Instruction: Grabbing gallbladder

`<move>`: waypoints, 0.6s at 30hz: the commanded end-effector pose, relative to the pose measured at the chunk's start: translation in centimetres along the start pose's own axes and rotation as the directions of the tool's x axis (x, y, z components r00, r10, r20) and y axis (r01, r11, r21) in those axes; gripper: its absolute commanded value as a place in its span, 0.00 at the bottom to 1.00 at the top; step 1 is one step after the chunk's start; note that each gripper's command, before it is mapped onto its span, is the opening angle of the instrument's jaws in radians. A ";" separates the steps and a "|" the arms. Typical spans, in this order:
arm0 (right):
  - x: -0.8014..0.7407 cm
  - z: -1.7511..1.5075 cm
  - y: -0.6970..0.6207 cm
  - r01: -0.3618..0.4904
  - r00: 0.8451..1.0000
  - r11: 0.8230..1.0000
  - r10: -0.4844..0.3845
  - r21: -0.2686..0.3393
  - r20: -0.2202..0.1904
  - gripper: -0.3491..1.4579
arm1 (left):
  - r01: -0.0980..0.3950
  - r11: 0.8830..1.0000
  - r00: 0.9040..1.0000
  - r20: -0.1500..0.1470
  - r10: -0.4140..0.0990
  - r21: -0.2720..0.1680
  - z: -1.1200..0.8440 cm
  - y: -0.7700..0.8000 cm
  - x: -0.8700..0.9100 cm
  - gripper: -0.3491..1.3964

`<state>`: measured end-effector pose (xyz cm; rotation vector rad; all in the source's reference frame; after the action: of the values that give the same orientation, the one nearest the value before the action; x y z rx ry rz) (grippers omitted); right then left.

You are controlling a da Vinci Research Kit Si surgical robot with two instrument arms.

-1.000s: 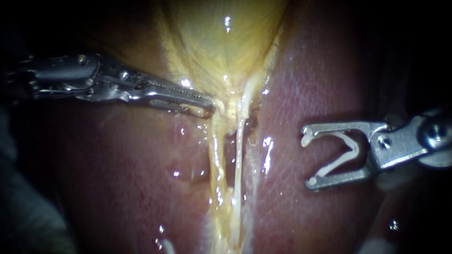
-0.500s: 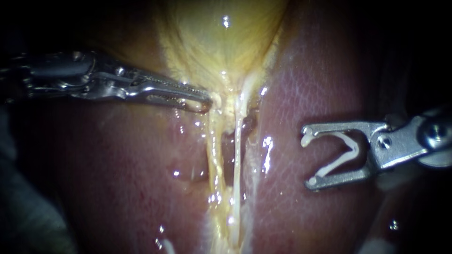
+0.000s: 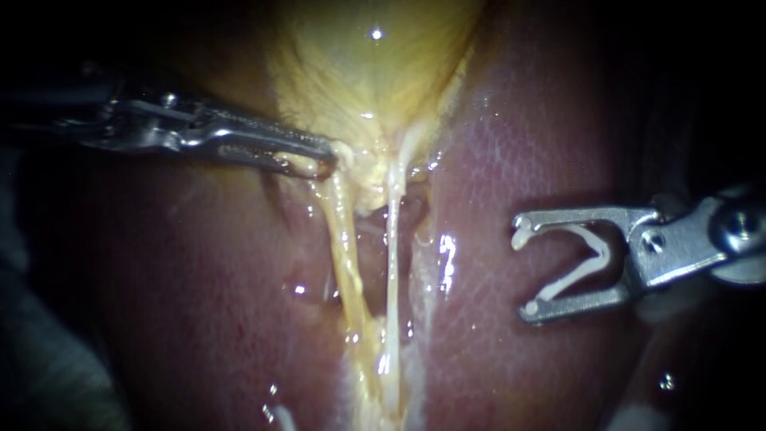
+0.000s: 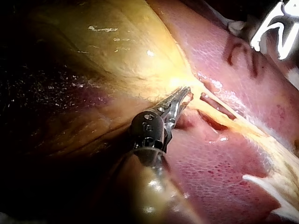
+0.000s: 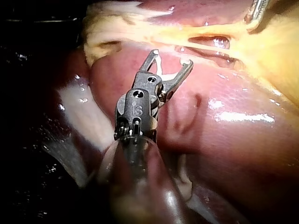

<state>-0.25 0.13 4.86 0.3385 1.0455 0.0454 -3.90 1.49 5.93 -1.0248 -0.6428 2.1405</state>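
The yellow gallbladder [image 3: 375, 72] hangs at the top centre, narrowing to a neck. My left instrument [image 3: 323, 160] is shut on the tissue at that neck, pulling it toward the left. Below it two strands are drawn taut: a yellowish left tube [image 3: 343, 255] and a paler right tube [image 3: 391, 255]. My right instrument [image 3: 523, 271] holds off over the liver at the right, its jaws wide apart with a white clip [image 3: 578, 267] seated between them. The left wrist view shows the left instrument [image 4: 184, 95] gripping where the gallbladder [image 4: 117, 46] tapers. The right wrist view shows the right instrument [image 5: 173, 57] short of the tubes.
Red-brown liver [image 3: 527, 144] lies on both sides of the tubes, wet and shiny. A dark gap opens between the two tubes near the neck. In the right wrist view my left instrument [image 5: 257, 11] shows far ahead, and liver [image 5: 224, 130] lies beside the shaft.
My left instrument has drawn back to the left and slightly up with the neck tissue in its jaws, stretching the tubes and widening the gap. The right instrument has stayed still.
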 end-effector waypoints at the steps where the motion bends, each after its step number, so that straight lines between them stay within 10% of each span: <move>1: 0.00 0.00 0.00 0.000 1.000 1.000 0.000 0.000 0.000 0.46 | 0.001 1.000 1.000 -0.009 -0.001 -0.002 -0.05 0.02 0.04 0.00; 18: 0.00 0.00 0.00 0.000 1.000 1.000 0.000 0.000 0.000 0.46 | 0.007 1.000 0.999 -0.041 -0.007 0.001 -0.33 0.08 0.22 0.00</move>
<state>-0.25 0.14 4.86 0.3387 1.0458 0.0453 -3.77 1.64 5.58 -1.0616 -0.6251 2.1071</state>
